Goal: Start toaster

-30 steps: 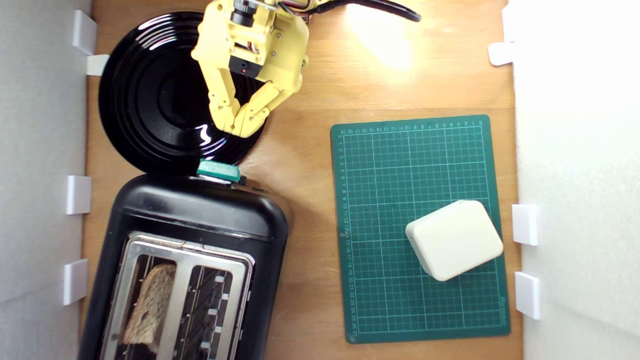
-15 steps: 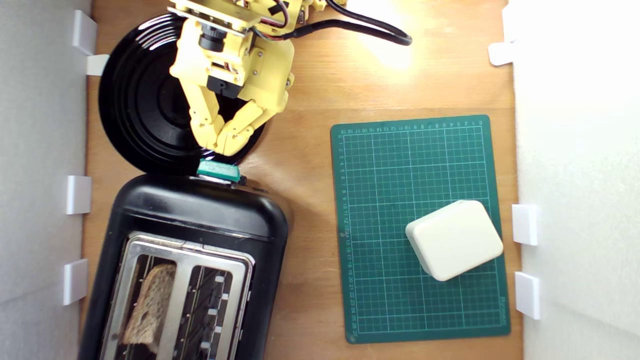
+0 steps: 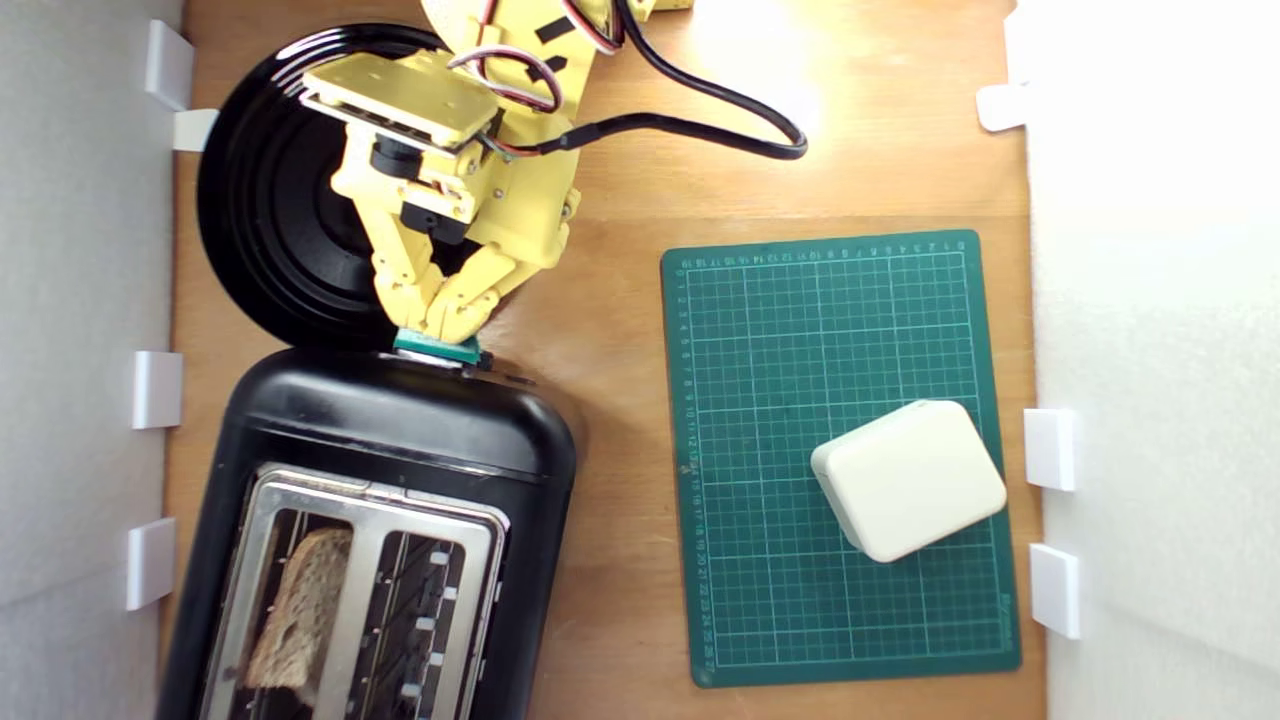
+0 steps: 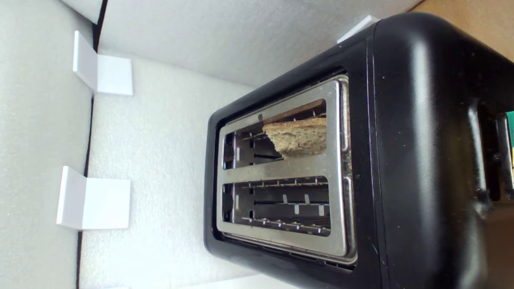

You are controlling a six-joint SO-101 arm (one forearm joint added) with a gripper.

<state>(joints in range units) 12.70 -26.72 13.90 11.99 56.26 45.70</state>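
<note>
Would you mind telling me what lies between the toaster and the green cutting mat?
In the exterior view, only bare wooden tabletop separates the toaster from the cutting mat; nothing stands in that strip.

The toaster (image 4: 417, 160), glossy black with rounded corners, fills most of the wrist view. Its metal top plate (image 4: 281, 170) has two slots: one holds a slice of brown bread (image 4: 299, 138) tucked at one end, the other shows only wire guides. A sliver of teal (image 4: 510, 136) shows at the frame edge past the toaster's end. Behind stand white foam walls (image 4: 168, 132) with two white brackets (image 4: 94, 200).
</note>
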